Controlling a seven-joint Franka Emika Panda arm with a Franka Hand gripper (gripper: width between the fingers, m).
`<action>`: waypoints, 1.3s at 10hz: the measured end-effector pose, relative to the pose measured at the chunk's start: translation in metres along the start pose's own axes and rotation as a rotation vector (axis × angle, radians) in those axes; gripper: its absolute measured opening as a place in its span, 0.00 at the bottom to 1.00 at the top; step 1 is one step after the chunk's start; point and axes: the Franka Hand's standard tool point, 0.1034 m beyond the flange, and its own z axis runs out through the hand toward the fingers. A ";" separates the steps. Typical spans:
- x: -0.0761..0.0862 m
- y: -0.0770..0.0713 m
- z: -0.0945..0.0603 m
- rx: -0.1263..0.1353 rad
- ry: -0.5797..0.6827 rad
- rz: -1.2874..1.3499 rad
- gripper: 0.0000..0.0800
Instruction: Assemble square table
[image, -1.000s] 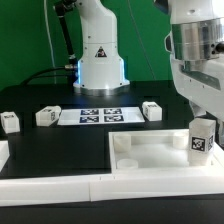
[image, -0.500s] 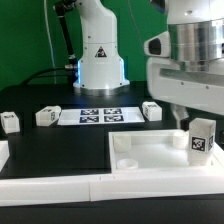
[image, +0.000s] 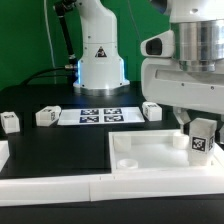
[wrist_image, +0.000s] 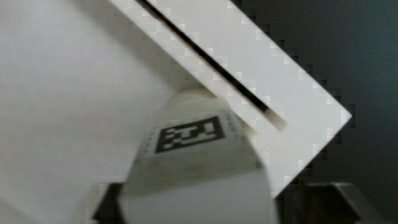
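The white leg block (image: 203, 140) is standing upright at the near corner of the square tray-like top (image: 140, 152), on the exterior view's right. Its long axis is running vertically and its black-white tag is facing the exterior camera. The end effector (image: 202, 126) is hanging directly over it with a finger set closely on either side of its upper part, though I cannot tell whether they are gripping it. Other leg blocks (image: 46, 116) are sitting on the black counter (image: 60, 145) near the marker board (image: 98, 116).

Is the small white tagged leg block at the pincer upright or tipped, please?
Upright: the white leg block stands on end, tag facing outward.
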 end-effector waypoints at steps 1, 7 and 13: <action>0.000 0.000 0.000 0.000 -0.002 0.074 0.37; 0.001 0.004 0.001 0.034 -0.069 0.739 0.36; 0.000 0.006 0.001 0.068 -0.089 0.981 0.36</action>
